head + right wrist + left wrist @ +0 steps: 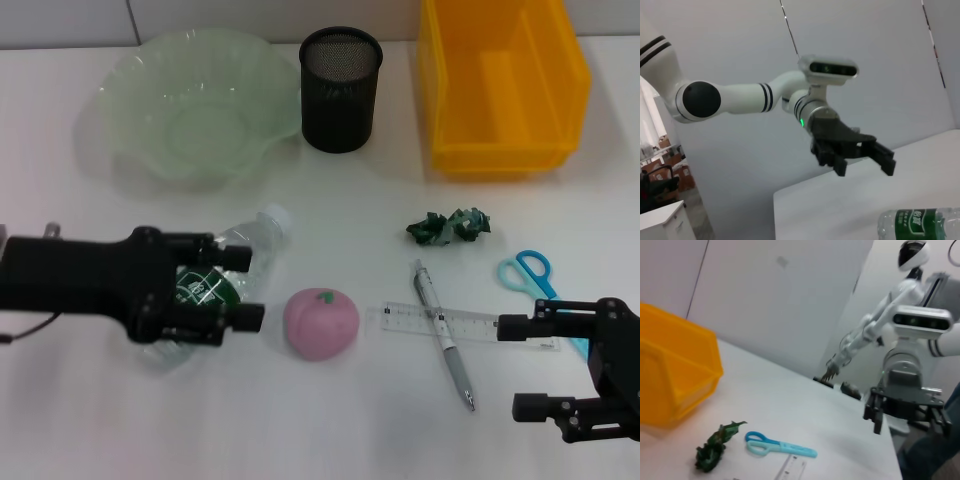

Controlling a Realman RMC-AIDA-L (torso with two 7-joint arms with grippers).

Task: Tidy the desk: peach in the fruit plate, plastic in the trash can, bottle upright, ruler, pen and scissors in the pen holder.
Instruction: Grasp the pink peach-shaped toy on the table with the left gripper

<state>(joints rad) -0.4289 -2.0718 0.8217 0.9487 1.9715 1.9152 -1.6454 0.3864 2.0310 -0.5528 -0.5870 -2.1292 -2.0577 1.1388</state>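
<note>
A clear bottle (240,262) with a green label and white cap lies on its side; it also shows in the right wrist view (920,224). My left gripper (242,288) hovers over it, open and holding nothing, as the right wrist view (864,167) confirms. The pink peach (321,322) sits just right of it. A clear ruler (470,325) lies under a grey pen (444,338). Blue scissors (527,273) and crumpled green plastic (448,226) lie further right. My right gripper (527,367) is open near the front right edge.
The green fruit plate (130,120) stands at the back left, the black mesh pen holder (341,90) in the middle back, and the yellow trash can (500,150) at the back right. Another white robot (875,325) stands beyond the table.
</note>
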